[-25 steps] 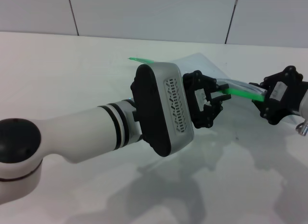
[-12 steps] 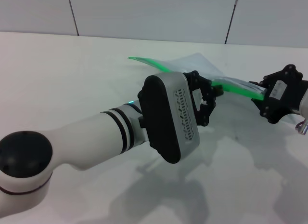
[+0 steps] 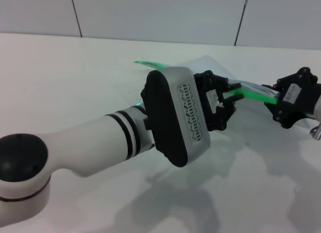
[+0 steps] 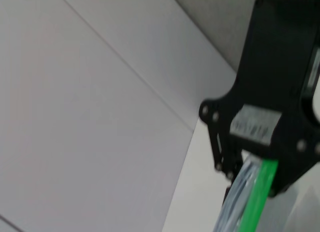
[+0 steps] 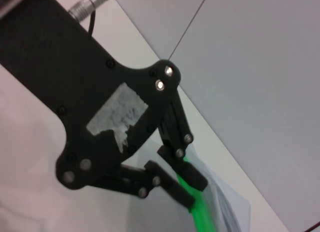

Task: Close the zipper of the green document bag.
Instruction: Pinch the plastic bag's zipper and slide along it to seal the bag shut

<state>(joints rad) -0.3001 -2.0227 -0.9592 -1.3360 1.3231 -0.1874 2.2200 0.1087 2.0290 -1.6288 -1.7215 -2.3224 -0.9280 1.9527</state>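
Note:
The green document bag (image 3: 213, 66) hangs lifted off the white table (image 3: 75, 77), stretched between both grippers. Its zipper (image 3: 251, 95) runs as a bright green strip along the edge facing me, and its far left tip (image 3: 143, 63) pokes out behind my left wrist. My left gripper (image 3: 231, 97) is shut on the zipper near the strip's middle; the slider tab is hidden between the fingers. My right gripper (image 3: 275, 99) is shut on the bag's right end. In the right wrist view, black fingers (image 5: 172, 187) clamp the green strip (image 5: 200, 214). The strip (image 4: 257, 197) also shows in the left wrist view.
My left forearm and its large grey wrist housing (image 3: 178, 115) fill the middle of the head view and hide part of the bag. A grey panelled wall (image 3: 160, 15) stands behind the table's far edge. No other objects show on the table.
My left gripper slid left along the green strip, then back to the right, ending near where it was one second ago. The right gripper kept its hold and barely moved.

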